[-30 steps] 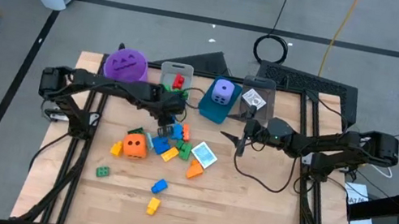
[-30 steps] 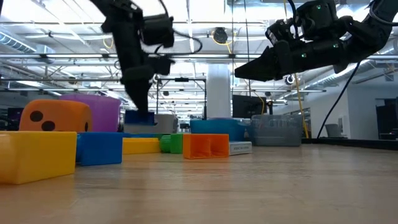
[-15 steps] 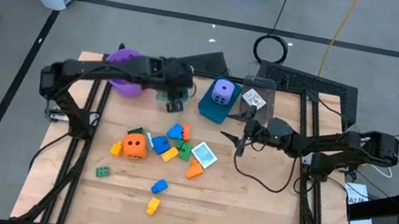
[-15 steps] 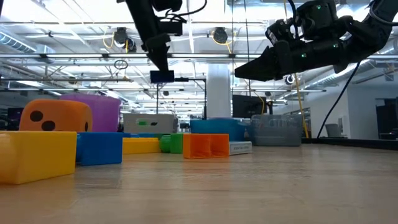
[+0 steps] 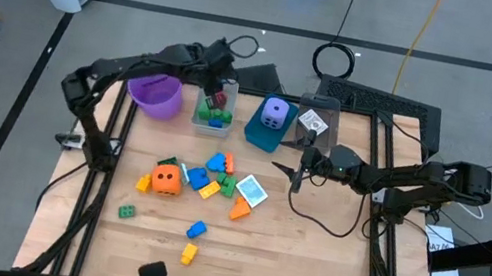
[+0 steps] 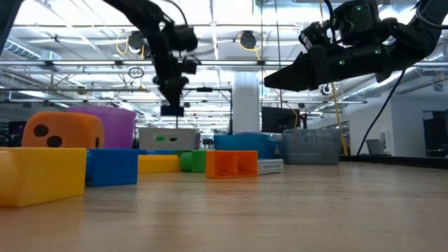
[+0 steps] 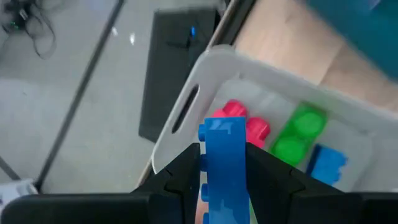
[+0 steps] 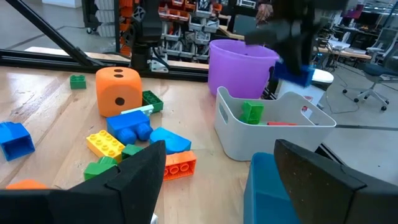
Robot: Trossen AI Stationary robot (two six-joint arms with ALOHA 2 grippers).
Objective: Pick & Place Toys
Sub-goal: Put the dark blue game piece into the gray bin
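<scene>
Blue brick (image 7: 222,163) sits clamped in the left gripper (image 7: 224,180) above the grey bin (image 5: 213,113), which holds red and green bricks; the right gripper (image 5: 296,174) hovers open mid-table.

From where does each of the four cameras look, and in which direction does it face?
High view: above the table, looking straight down; both arms show.
Low view: at table-top height, facing the room; both arms enter from above.
Left wrist view: over the grey bin, past the left gripper holding a blue brick.
Right wrist view: past the right gripper towards the toys.
Shared: grey bin, both wrist views.
</scene>
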